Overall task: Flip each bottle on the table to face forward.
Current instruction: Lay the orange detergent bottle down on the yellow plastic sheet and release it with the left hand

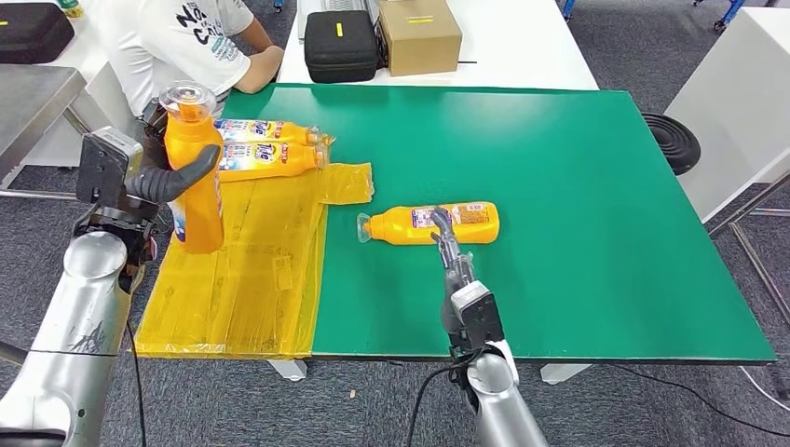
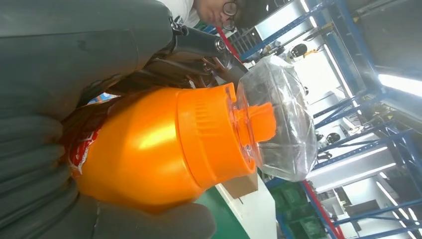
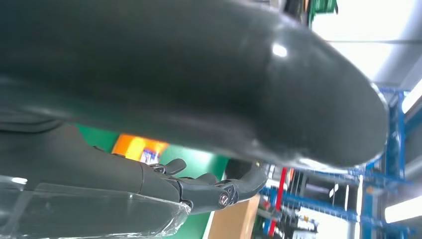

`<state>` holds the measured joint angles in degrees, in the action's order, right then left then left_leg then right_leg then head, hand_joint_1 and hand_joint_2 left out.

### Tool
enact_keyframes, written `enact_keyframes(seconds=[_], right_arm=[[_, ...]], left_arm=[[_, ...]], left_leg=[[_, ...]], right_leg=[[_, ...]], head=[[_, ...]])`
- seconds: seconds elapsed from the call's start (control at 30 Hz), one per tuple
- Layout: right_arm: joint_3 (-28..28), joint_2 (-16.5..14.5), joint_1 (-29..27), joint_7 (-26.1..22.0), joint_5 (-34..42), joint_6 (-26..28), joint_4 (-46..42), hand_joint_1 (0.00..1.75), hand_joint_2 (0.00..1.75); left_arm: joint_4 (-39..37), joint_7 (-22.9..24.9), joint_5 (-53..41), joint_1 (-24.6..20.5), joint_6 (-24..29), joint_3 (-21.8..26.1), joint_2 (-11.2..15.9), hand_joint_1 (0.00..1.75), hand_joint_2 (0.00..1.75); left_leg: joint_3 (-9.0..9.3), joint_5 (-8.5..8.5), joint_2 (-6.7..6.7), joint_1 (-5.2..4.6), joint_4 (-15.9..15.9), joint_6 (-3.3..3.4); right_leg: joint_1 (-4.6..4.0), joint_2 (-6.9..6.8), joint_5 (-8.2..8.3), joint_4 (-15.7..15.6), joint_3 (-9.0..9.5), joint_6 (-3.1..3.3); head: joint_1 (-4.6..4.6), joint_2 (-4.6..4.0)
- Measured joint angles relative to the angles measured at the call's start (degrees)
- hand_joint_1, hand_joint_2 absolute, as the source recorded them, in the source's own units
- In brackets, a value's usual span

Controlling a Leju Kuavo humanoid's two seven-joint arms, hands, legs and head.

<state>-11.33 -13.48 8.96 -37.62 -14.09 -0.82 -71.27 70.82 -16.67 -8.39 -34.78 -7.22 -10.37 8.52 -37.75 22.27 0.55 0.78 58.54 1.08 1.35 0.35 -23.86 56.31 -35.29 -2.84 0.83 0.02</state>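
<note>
Holding 1 bottle upright, 1 lying mid-table untouched.
Left hand (image 1: 168, 177) wraps the tall orange plastic bottle with clear cap (image 1: 193, 168) over the yellow plastic sheet (image 1: 242, 270), lifted so its label can be turned, I judge. Right hand (image 1: 450, 247) hovers well above the orange bottle lying on its side (image 1: 430, 224) on the green table mat (image 1: 578, 205), fingers extended and spread, gripping nothing. 2 more labelled orange bottles (image 1: 265, 147) lie flat near the seated person (image 1: 186, 42), likely queued.

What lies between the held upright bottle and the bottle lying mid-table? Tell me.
Head view: yellow plastic sheet, then bare green mat, between the upright bottle and the lying bottle.
</note>
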Motion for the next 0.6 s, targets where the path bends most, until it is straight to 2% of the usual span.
enact_keyframes(seconds=[0.07,0.17,0.27,0.4,0.5,0.6], right_arm=[[0.64,0.10,-0.36,-0.05,-0.07,0.22,-0.90,0.00,0.00],[2.07,0.17,-1.28,-0.21,-0.18,1.01,-3.39,0.00,0.00],[4.58,0.39,-3.16,-0.12,-0.51,1.10,-8.08,0.00,0.00],[7.95,0.87,-5.97,-0.20,-0.84,0.14,-14.04,0.00,0.00],[9.50,1.32,-7.26,-0.70,-0.42,-0.74,-16.35,0.00,0.00],[10.28,1.72,-7.98,-1.24,-0.13,-1.01,-17.20,0.00,0.00]], left_arm=[[-0.03,0.02,-2.73,-0.23,0.36,-0.73,0.42,1.75,1.75],[-0.78,0.17,-13.15,-0.75,1.01,-3.40,1.83,1.75,1.75],[-2.72,-0.75,-24.73,-0.58,1.60,-7.53,4.15,1.75,1.75],[-4.72,-1.96,-35.20,-0.05,1.60,-13.89,8.24,1.75,1.75],[-5.30,-1.99,-39.27,0.23,0.68,-18.64,11.59,1.75,1.75],[-5.40,-1.95,-40.07,0.74,0.31,-21.49,13.80,1.75,1.75]], left_leg=[[-0.01,0.00,0.00,0.00,0.00,0.00],[-0.01,0.01,0.02,-0.02,0.01,0.00],[-0.02,0.03,0.01,-0.04,0.01,-0.01],[-0.05,0.04,-0.04,-0.03,0.01,-0.02],[-0.06,0.05,-0.05,-0.03,0.00,-0.04],[-0.11,0.05,-0.06,-0.02,0.00,-0.04]], right_leg=[[0.01,0.00,0.00,-0.01,-0.01,0.00],[0.01,-0.01,0.00,-0.02,-0.02,0.00],[0.00,0.01,-0.01,-0.01,-0.02,0.00],[0.00,0.03,-0.01,-0.01,-0.08,0.00],[-0.01,0.05,-0.02,-0.01,-0.11,0.01],[-0.01,0.05,-0.02,-0.01,-0.15,0.02]], head=[[-0.01,0.00],[0.00,0.00],[-0.01,0.00],[-0.01,0.00],[0.01,0.00],[0.00,0.00]])
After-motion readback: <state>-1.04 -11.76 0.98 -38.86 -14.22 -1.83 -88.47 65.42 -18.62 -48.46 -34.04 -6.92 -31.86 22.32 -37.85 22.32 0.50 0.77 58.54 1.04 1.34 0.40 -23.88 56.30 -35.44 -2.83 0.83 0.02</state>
